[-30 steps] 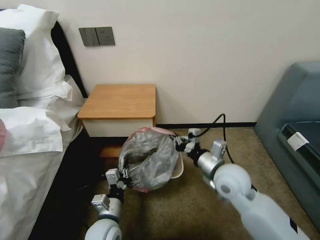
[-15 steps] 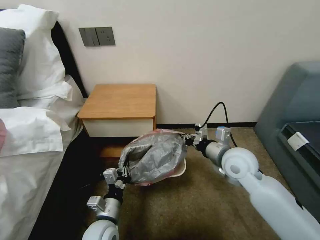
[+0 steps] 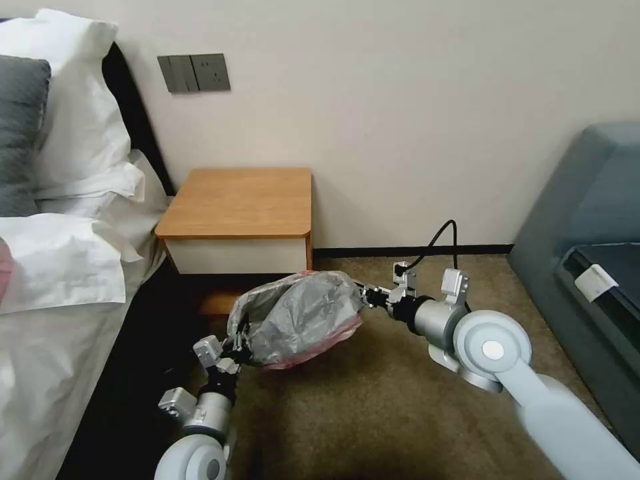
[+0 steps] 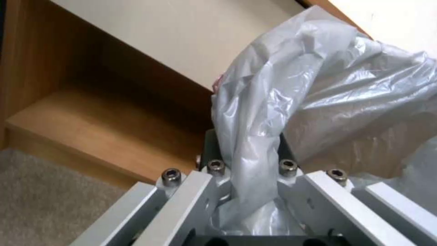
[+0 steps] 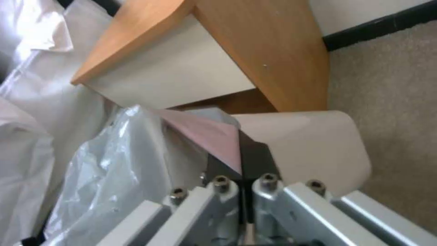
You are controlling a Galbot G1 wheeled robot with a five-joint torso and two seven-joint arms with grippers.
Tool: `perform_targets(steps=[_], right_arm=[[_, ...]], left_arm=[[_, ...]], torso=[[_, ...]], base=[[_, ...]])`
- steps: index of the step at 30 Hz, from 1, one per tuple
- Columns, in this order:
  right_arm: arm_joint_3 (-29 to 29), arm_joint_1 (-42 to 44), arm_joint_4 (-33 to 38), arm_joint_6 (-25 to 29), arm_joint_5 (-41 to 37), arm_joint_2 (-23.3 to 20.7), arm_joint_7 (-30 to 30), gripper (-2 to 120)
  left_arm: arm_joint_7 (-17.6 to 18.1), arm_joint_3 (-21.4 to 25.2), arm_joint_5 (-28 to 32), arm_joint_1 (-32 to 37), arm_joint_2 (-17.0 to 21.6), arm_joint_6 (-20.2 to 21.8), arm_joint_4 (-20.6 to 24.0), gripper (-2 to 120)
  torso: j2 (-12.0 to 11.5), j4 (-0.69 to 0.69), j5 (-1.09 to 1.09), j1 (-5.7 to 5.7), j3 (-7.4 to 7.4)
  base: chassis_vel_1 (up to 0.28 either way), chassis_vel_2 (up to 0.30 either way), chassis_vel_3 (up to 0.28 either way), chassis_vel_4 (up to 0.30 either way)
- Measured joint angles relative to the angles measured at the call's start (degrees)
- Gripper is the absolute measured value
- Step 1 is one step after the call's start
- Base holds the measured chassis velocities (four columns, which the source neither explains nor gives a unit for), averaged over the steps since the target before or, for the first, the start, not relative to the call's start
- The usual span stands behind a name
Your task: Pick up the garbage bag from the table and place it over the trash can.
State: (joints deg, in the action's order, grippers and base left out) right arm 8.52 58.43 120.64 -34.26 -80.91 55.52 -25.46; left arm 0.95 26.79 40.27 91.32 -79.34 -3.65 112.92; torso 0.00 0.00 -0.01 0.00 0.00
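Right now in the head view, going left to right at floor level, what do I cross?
Bed → left gripper shut on the garbage bag's edge → garbage bag, stretched between both grippers → right gripper shut on its other edge → sofa.

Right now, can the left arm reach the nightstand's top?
Probably not freely: the left gripper is shut on the garbage bag, which the right gripper also clamps, low over the trash can. The nightstand top sits higher, beyond the bag.
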Motion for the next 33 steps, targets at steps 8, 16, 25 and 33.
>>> perform_targets(steps=[8,16,25,33], right_arm=[[0.45,2.45,2.19,1.23,5.15,0.19,-2.46,30],[4.54,8.81,6.26,6.03,6.45,1.66,0.12,62],[14.98,23.74,6.17,12.50,-7.74,11.82,15.87,93],[13.51,21.84,1.63,13.36,-13.30,20.26,17.77,100]], left_arm=[[0.02,0.92,0.60,-0.64,-0.05,0.09,-0.80,5],[0.48,1.98,3.00,-1.23,-0.16,1.60,-1.08,5],[1.79,3.18,11.54,-1.79,-0.25,5.76,-1.33,5],[1.92,3.12,13.82,-1.50,-0.13,7.80,-0.35,5]], torso=[[0.00,0.00,0.01,0.00,0.00],[0.00,0.02,0.00,0.00,0.00],[0.00,-0.01,0.00,0.00,0.00],[0.00,0.00,0.00,0.00,0.01]], base=[[0.000,0.000,0.000,0.000],[0.000,0.000,0.000,0.000],[0.000,0.000,0.000,0.000],[0.000,0.000,0.000,0.000]])
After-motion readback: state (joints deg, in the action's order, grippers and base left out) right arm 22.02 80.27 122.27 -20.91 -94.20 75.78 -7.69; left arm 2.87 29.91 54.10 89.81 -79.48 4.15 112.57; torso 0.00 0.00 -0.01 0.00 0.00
